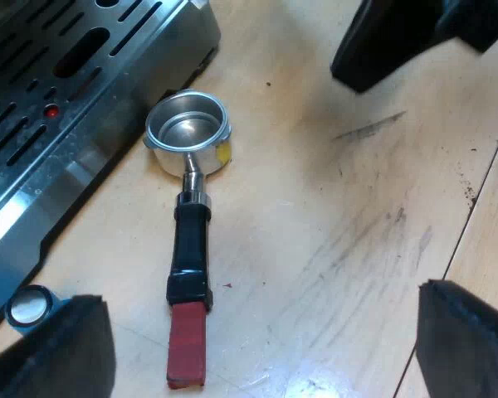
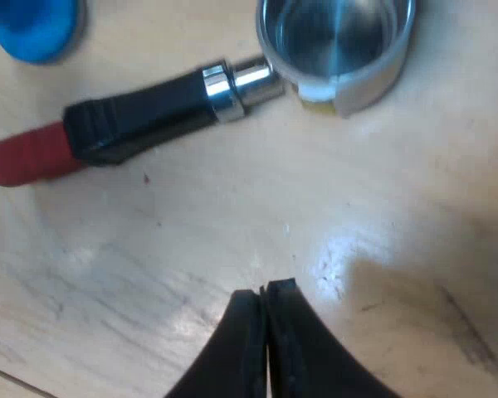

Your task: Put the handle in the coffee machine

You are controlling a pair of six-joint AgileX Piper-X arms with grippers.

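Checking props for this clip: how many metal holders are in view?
1. The metal holder lies loose on the wooden table, its basket beside the espresso machine's drip tray, its red handle end near the blue tamper. Another could be hidden beyond these wrist views.

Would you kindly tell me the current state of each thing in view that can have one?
Metal holder: loose, lying on the wooden table, basket up and empty.
Blue tamper: loose on the table, near the holder's handle.
Left tool: open, empty.
Right tool: shut, empty.
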